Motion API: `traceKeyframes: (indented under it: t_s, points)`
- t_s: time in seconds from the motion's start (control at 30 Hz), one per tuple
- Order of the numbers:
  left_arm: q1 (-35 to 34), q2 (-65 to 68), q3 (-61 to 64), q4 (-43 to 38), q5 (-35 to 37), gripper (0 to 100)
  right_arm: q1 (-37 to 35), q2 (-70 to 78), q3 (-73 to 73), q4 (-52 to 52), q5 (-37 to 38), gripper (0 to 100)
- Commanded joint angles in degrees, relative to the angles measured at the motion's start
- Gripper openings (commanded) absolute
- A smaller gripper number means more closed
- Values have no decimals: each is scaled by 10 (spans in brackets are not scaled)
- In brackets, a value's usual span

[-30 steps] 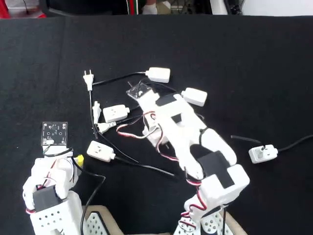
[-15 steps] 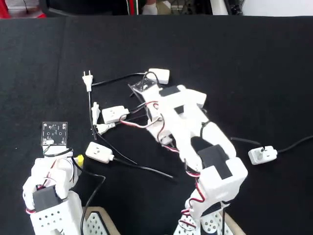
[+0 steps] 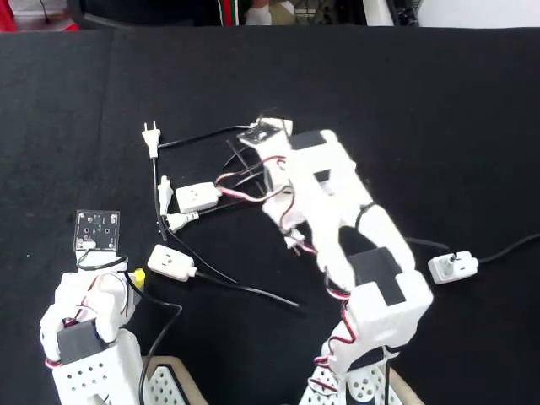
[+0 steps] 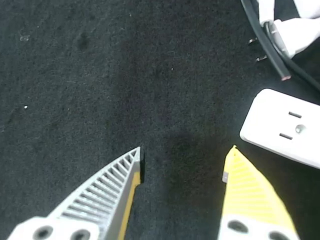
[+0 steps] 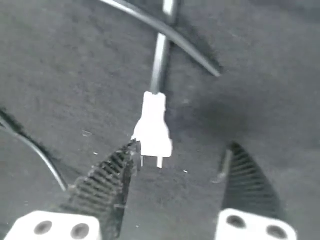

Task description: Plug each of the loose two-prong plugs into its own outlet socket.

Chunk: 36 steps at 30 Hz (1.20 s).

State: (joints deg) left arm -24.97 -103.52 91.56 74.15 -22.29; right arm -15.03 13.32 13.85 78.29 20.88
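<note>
I take the middle socket [image 3: 200,196] as my mark on the black table [image 3: 439,110]. My right gripper [image 3: 261,134] hangs to the right of that socket, with its jaws spread wide. In its wrist view a white plug [image 5: 152,133] lies on the cloth between the fingers, prongs toward the camera. It is close to one finger [image 5: 107,175] and well off the other, and I cannot tell whether it touches. A far socket [image 3: 278,128] peeks out just past the gripper. My left gripper [image 4: 185,151] sits nearer to me than the middle socket, jaws wide over bare cloth and holding nothing. The near socket [image 3: 171,261] lies just beside its yellow finger [image 4: 250,190]. Two loose plugs [image 3: 166,192] lie close by the middle socket, one at its left side and one just in front of it. A third plug [image 3: 152,135] lies farther off, beyond it. The side socket [image 3: 453,267] sits well apart to the right, a black cable [image 3: 510,247] running from it.
</note>
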Motion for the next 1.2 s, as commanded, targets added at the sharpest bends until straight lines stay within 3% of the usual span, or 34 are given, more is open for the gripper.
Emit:
traceKeyframes:
  t_s: [0.0, 0.17, 0.57, 0.73, 0.83, 1.07, 1.17]
  points:
    - [-6, -3, -4, 2, -6, 263, 17, 0, 0, -4, 12, 186]
    - [-6, -3, -4, 2, -6, 263, -21, 29, 53, -59, 8, 184]
    - [-6, -3, -3, 2, -6, 263, -55, 74, 49, -64, 8, 178]
    - [-6, -3, -3, 2, -6, 263, -55, 73, 45, -63, 7, 8]
    - [-6, -3, -3, 2, -6, 263, -55, 73, 40, -59, 7, 84]
    - [-6, -3, -3, 2, -6, 263, -55, 73, -33, 20, 7, 374]
    - [-6, -3, -3, 2, -6, 263, -55, 73, -57, 47, 7, 417]
